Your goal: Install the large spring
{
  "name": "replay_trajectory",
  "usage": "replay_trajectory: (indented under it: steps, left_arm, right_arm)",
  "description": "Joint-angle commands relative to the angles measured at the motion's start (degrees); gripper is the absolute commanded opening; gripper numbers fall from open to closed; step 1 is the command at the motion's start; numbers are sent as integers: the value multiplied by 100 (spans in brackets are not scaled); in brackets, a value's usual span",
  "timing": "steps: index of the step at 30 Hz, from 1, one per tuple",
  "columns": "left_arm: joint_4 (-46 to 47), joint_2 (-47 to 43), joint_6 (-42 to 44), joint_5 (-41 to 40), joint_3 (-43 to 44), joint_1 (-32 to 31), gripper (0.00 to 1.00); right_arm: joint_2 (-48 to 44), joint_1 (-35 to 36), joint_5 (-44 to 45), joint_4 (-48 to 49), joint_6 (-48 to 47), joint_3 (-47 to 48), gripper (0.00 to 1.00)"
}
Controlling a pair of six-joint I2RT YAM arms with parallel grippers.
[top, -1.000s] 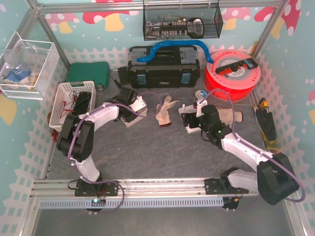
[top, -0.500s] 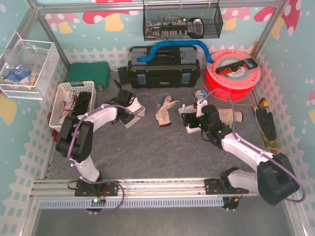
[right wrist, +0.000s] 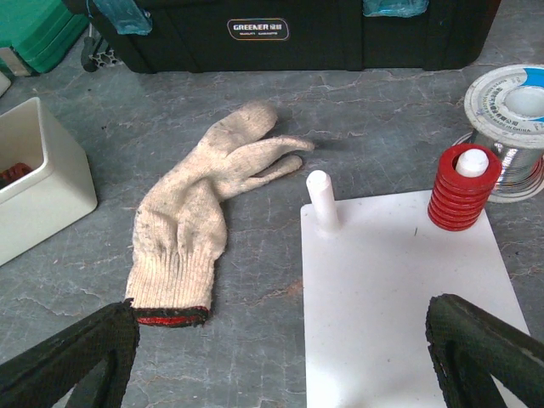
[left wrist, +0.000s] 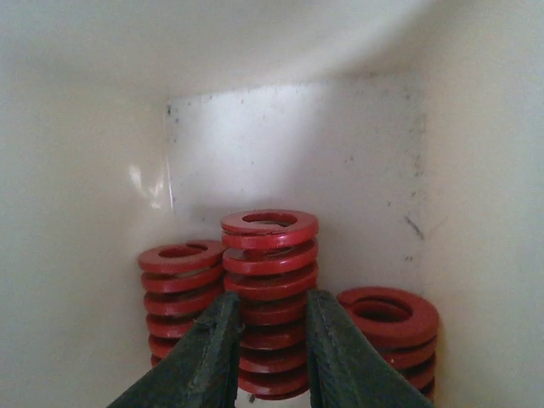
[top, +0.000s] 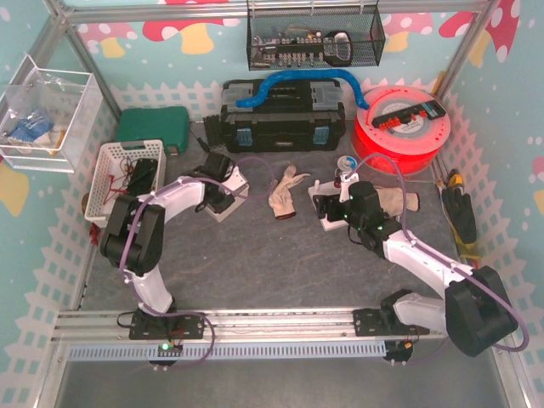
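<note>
Inside the white bin (left wrist: 280, 144), the left gripper (left wrist: 272, 304) has its jaws pinched against the sides of the large spring (left wrist: 269, 246), which stands between two other red springs (left wrist: 178, 280). This looks like the pick-up step. Across the table, the right gripper (right wrist: 280, 321) hovers wide open and empty over the base plate (right wrist: 399, 289). The next move likely calls for a straight lift clear of the bin, then lowering the spring onto the bare peg (right wrist: 320, 200).
</note>
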Motion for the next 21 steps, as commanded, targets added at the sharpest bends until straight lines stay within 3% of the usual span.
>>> replay_trajectory:
  steps: [1, 11, 17, 21]
  left_arm:
    - [-113, 242, 92, 411, 195, -13, 24]
    - [54, -277, 56, 445, 586, -51, 14]
    - [33, -635, -729, -129, 502, -49, 36]
    - [221, -901, -1793, -1105, 466, -70, 31]
  right_arm:
    - [-83, 41, 58, -56, 1, 141, 92]
    - [-30, 41, 58, -53, -1, 148, 92]
    - [31, 41, -22, 0, 36, 159, 92]
    - [-30, 43, -124, 8, 36, 178, 92]
